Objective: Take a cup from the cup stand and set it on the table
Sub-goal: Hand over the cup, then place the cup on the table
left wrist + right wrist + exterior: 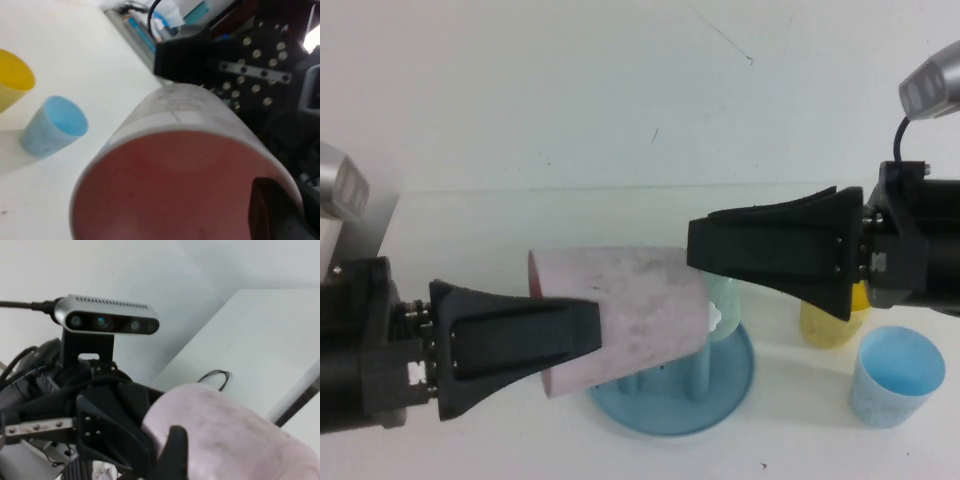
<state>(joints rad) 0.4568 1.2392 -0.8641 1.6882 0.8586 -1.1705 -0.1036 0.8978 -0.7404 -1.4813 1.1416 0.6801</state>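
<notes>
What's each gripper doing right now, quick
Left gripper: shut on the pink cup, held sideways above the cup stand.
Right gripper: raised beside the cup's base, holding nothing; open or shut cannot be told.

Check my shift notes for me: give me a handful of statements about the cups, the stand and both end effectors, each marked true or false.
1. The left end effector grips the pink cup by its rim. True.
2. The pink cup stands upright on the table. False: it is held tipped on its side above the cup stand.
3. A blue cup stands on the table. True.
4. The right end effector holds the yellow cup. False: it holds nothing.
</notes>
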